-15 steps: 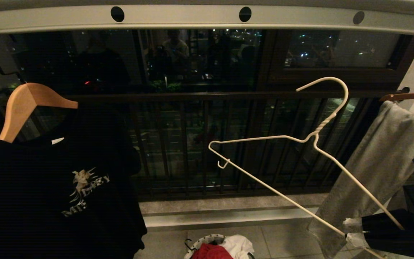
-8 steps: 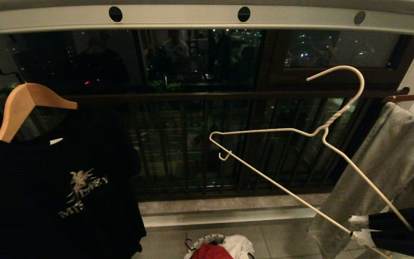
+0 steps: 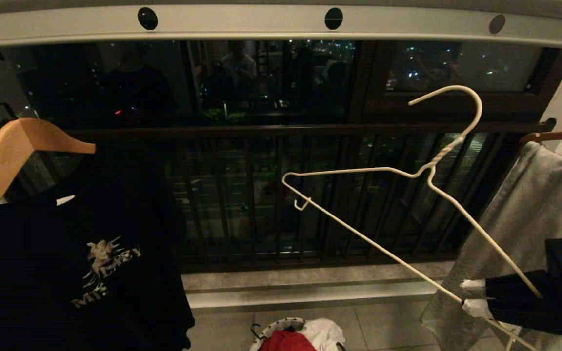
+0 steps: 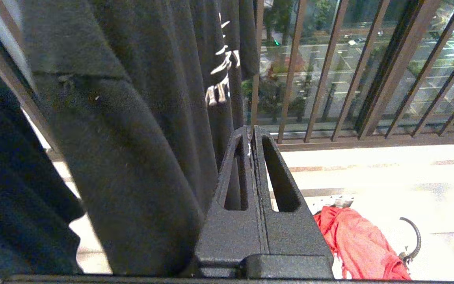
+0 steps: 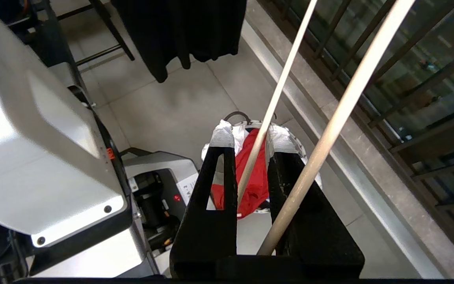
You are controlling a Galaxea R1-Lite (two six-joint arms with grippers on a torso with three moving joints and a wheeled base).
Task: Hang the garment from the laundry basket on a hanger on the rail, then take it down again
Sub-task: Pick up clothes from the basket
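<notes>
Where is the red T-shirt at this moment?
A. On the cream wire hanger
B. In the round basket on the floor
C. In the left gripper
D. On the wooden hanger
B: the red T-shirt lies in the laundry basket on the floor, while the wire hanger in the right gripper is bare.

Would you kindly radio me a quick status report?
Right gripper shut on cream hanger, off the rail. Left gripper shut, empty. Red garment in basket. Nothing blocking.
</notes>
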